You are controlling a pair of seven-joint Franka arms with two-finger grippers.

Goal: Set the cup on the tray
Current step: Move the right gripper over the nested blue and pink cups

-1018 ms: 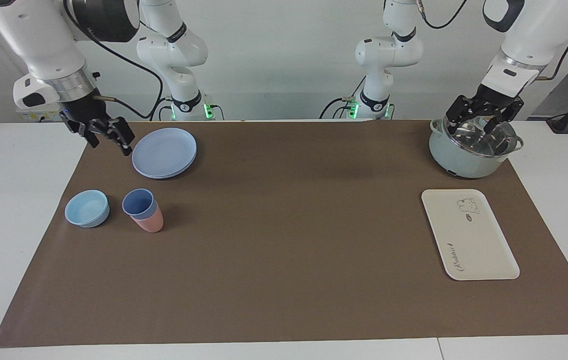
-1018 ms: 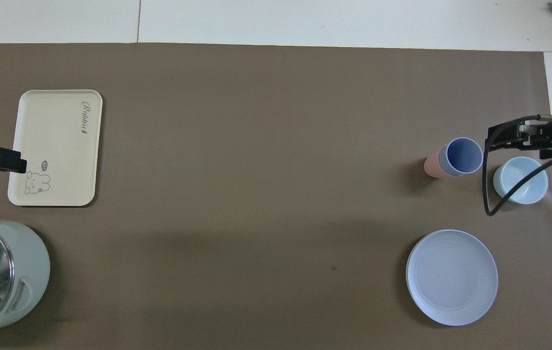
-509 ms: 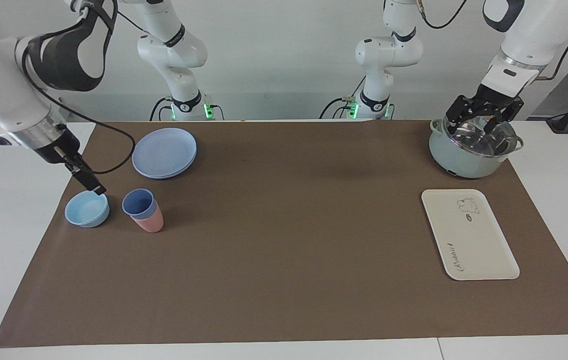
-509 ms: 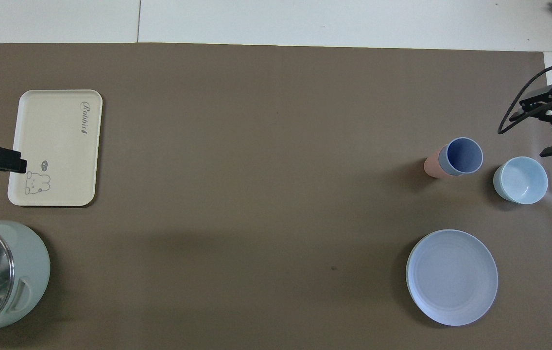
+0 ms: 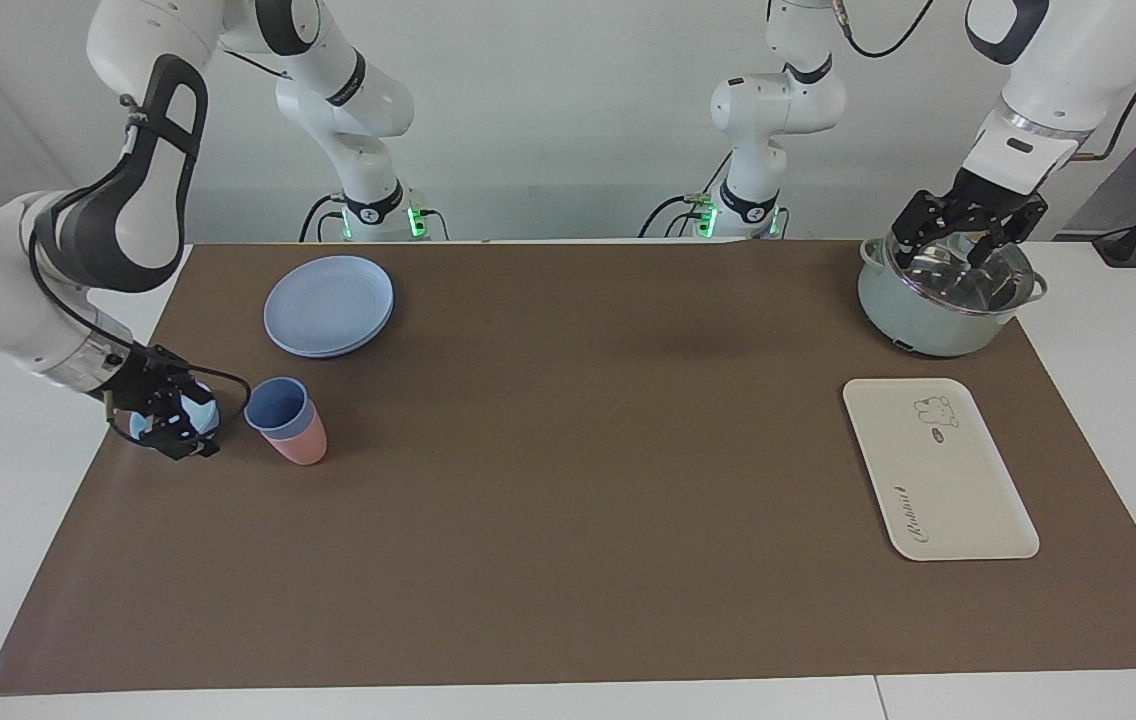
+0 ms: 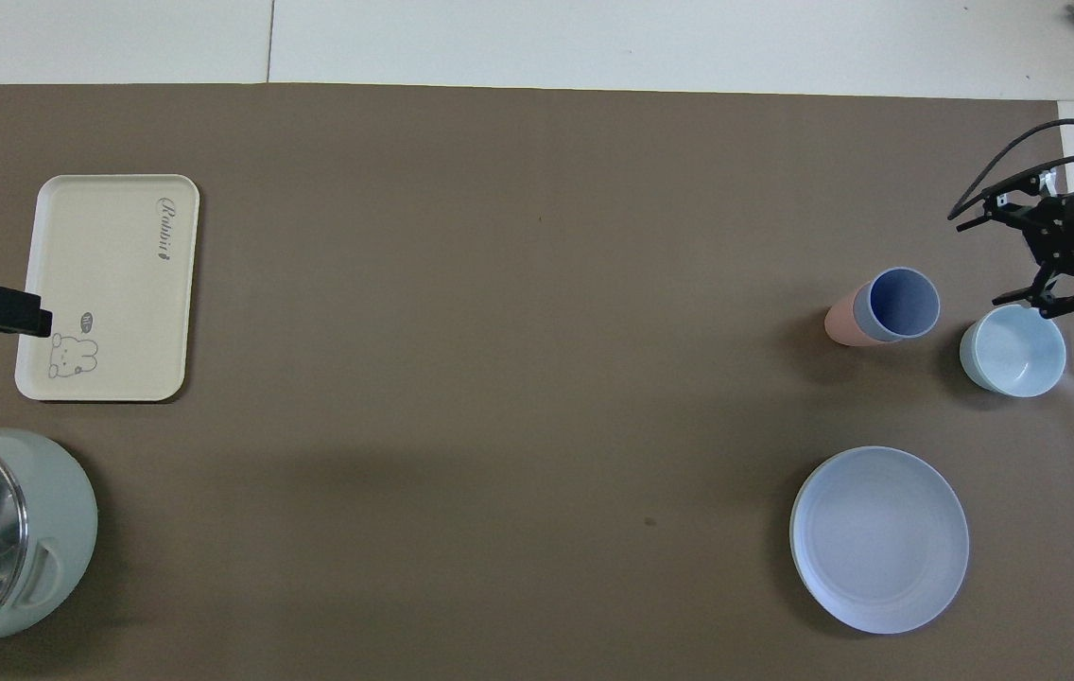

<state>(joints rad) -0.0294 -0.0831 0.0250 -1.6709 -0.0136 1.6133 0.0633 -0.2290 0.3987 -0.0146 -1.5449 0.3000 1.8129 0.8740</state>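
Right claw point(image 5: 190, 425) lowered beside bowl point(image 6: 1013, 350), spread wide, left claw point(image 5: 968, 232) open, periwinkle cup point(image 5: 277, 405) nested in pink cup point(image 5: 298, 445)

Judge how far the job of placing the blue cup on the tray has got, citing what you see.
Done: nothing yet. The periwinkle-blue plastic cup sits nested in a salmon-pink cup, far from the empty cream rectangular tray. In hand: the right gripper, open, is low beside the cups and a light-blue bowl, holding nothing. The left gripper waits open near the tray. Left: grasp, carry, set down.
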